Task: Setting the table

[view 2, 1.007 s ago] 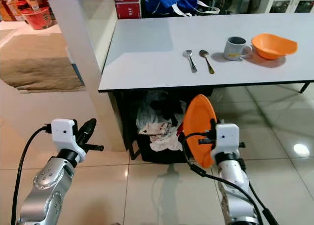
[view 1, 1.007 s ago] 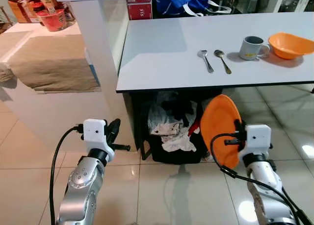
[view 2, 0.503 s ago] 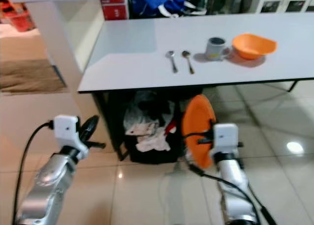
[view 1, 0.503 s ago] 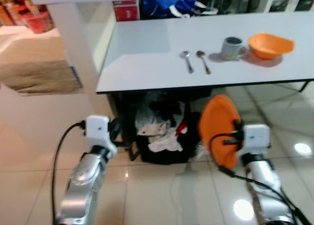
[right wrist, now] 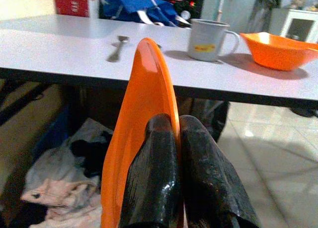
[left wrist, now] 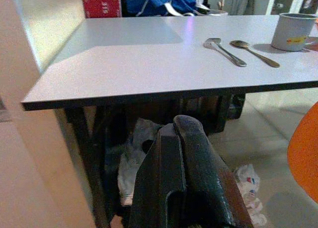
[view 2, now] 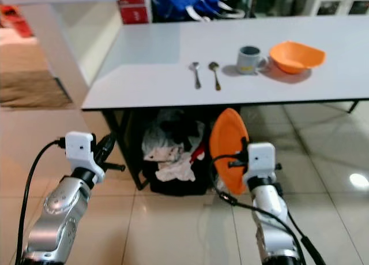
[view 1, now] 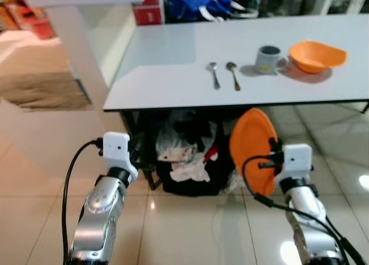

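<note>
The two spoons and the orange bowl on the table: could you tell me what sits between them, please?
A grey mug stands between the spoons and the orange bowl, close beside the bowl, as the left eye view shows.

A lived-in home, by the look of it. A white dining table [view 1: 173, 68] stands on glossy tiles [view 1: 190, 230]. Laundry basket [view 1: 187, 161] underneath, mug [view 1: 268, 59] on top.

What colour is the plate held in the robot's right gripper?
Orange. The plate, held on edge by the right gripper, shows best in the right wrist view.
</note>
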{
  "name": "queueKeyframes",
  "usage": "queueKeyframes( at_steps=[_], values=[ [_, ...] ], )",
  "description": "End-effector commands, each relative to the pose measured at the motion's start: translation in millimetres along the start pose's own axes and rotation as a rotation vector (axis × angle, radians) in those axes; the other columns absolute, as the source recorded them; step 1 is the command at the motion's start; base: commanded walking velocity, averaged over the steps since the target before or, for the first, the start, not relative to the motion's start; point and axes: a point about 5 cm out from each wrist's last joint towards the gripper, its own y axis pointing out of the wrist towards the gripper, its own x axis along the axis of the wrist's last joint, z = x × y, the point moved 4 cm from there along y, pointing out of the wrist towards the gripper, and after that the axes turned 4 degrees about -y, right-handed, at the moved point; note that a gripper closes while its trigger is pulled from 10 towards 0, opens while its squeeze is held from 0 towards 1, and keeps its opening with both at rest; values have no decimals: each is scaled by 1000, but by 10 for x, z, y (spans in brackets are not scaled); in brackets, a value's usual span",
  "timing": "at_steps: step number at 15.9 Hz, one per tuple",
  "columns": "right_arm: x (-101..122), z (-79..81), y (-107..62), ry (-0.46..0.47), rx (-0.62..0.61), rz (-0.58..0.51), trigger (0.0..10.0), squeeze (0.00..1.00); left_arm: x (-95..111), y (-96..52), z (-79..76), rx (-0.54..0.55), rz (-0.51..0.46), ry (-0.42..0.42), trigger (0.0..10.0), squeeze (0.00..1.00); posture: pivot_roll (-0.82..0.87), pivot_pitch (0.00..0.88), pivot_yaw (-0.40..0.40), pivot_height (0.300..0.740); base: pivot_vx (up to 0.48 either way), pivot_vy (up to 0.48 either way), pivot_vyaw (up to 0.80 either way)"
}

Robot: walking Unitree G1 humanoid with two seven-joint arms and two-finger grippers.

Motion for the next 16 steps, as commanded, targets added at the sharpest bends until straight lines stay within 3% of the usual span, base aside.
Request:
queueKeyframes(
  at_steps=[1, 7, 14, 16],
  values=[
    [84, 3, 21, -7, 3, -41, 0, 0, 13, -7, 35, 10, -5, 14, 10000, 0, -117, 0, 77, 740, 0, 0, 0],
    [73, 38, 12, -2, 13, -41, 0, 0, 9, -9, 19, 1, -3, 5, 10000, 0, -116, 0, 81, 740, 0, 0, 0],
    [56, 56, 8, -2, 24, -38, 0, 0, 25, 18, 37, 10, -3, 2, 10000, 0, -112, 0, 79, 740, 0, 480, 0],
    [63, 66, 11, -1, 26, -40, 0, 0, 45, 20, 38, 12, -13, 8, 10000, 0, -112, 0, 79, 740, 0, 172, 0]
  ],
)
